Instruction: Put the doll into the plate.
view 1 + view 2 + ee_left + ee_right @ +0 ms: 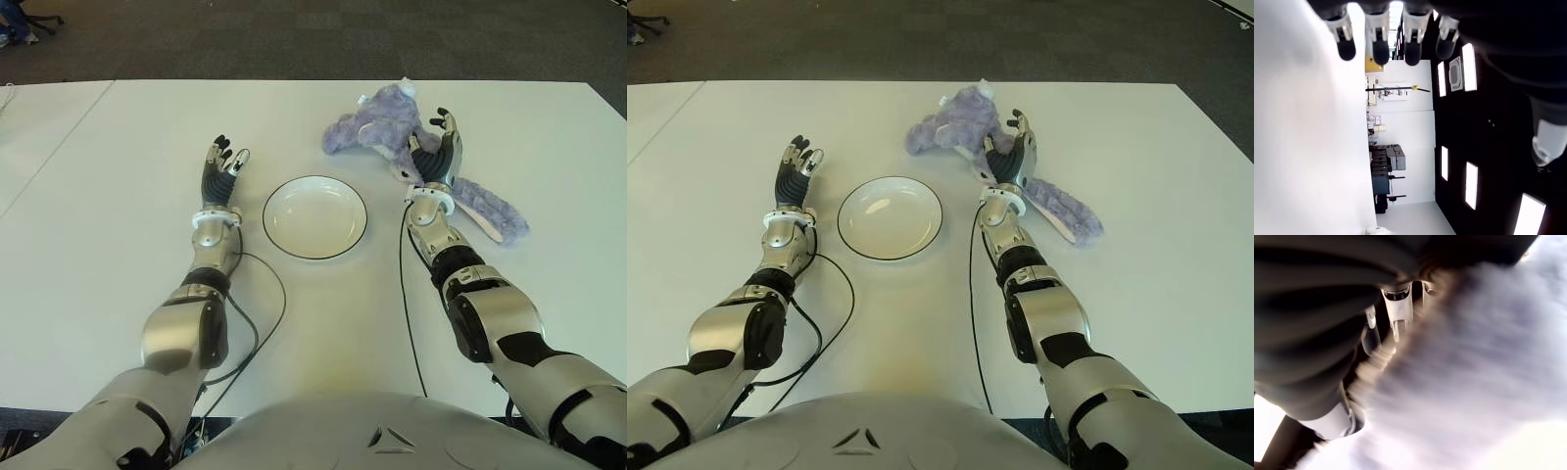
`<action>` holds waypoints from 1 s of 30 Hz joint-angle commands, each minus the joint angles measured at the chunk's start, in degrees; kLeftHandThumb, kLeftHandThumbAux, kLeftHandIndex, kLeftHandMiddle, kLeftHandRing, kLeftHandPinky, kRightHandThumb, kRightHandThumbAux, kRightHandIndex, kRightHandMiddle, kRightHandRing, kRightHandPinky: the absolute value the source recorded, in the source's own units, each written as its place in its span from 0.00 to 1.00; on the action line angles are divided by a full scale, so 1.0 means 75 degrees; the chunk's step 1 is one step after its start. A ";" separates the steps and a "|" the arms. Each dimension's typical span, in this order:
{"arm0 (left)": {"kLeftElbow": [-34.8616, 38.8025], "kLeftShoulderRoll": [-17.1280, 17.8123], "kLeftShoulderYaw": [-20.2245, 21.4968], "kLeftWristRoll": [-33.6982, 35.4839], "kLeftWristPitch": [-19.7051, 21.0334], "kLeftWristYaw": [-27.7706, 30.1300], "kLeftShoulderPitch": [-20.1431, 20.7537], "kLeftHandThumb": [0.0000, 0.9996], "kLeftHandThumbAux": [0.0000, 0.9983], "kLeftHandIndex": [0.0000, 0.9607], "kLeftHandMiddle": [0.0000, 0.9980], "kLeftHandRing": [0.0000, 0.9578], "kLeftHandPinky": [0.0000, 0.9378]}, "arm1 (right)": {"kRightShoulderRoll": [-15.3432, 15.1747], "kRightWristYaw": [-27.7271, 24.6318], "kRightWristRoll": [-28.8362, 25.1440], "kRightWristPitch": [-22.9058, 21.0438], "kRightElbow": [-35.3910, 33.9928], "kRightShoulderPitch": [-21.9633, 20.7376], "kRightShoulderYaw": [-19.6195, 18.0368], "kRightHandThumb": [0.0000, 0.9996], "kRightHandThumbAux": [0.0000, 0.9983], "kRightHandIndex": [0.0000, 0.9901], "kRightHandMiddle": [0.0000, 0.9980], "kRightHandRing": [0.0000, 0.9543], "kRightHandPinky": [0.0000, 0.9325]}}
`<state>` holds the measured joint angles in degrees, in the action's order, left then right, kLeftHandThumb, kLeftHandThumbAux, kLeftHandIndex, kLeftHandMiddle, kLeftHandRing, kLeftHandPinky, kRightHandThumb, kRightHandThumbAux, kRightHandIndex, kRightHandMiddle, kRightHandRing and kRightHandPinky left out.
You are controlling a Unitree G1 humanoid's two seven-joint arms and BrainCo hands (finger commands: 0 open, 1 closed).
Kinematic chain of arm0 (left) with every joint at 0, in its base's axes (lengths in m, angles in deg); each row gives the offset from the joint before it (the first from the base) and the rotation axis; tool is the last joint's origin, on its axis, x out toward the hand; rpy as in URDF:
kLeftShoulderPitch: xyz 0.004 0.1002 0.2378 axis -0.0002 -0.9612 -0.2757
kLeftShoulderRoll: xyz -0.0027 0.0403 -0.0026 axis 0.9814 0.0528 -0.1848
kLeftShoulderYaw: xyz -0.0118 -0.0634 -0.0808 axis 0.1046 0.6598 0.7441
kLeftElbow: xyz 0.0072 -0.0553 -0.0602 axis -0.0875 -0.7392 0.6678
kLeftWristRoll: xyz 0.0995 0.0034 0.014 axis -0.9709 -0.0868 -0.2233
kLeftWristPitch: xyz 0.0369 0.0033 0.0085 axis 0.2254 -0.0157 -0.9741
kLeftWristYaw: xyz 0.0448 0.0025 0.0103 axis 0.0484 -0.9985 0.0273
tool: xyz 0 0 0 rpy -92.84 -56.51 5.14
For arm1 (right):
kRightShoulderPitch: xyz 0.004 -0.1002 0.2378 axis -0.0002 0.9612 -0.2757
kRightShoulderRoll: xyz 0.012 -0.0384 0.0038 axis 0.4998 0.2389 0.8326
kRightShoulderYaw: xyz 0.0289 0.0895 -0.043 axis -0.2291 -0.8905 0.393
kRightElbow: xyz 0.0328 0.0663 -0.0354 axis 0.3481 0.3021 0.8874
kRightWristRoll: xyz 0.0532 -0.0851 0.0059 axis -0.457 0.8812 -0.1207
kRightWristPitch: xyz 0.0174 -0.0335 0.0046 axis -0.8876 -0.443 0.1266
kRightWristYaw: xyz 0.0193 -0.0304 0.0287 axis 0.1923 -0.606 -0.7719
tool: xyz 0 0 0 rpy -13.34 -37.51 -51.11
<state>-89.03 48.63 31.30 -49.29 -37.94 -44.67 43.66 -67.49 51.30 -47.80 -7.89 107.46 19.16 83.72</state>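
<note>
Right hand [437, 147], fingers spread against the doll [387, 127], grips nothing; closing shallow could nudge it along the table.

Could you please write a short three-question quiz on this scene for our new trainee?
1. True or false: the doll already lies in the plate.
2. Which hand is at the doll? A) left hand B) right hand
3. Fill in: the plate shows between the two ____.

Key:
1. False. The purple doll lies on the white table, beyond the plate and to its right, and the plate holds nothing.
2. B. The right hand is against the doll, fingers not yet closed on it; the left hand shows left of the plate, open.
3. hands
</note>
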 commanded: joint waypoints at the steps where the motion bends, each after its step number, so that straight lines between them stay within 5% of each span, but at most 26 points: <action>1: -0.0981 -0.0431 0.0095 0.0114 0.0885 0.0199 -0.1512 0.00 0.48 0.04 0.09 0.08 0.06 | -0.0468 0.0183 0.0310 0.0475 -0.0607 -0.0113 0.0164 0.69 0.72 0.44 0.85 0.90 0.90; 12: -0.0988 -0.0484 0.0170 0.0174 0.0959 0.0228 -0.1464 0.00 0.49 0.04 0.09 0.08 0.07 | -0.1112 -0.0075 0.0850 0.0394 -0.2994 0.0599 0.0228 0.69 0.72 0.44 0.85 0.91 0.90; 30: -0.0997 -0.0482 0.0116 0.0095 0.0876 0.0247 -0.1454 0.00 0.50 0.04 0.08 0.08 0.07 | -0.1383 -0.0923 0.0976 0.0457 -0.4626 0.1053 0.0210 0.69 0.72 0.44 0.84 0.90 0.90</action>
<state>-89.01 48.48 31.99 -48.77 -37.93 -43.84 43.68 -76.97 46.69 -40.75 -4.93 75.29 25.28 85.29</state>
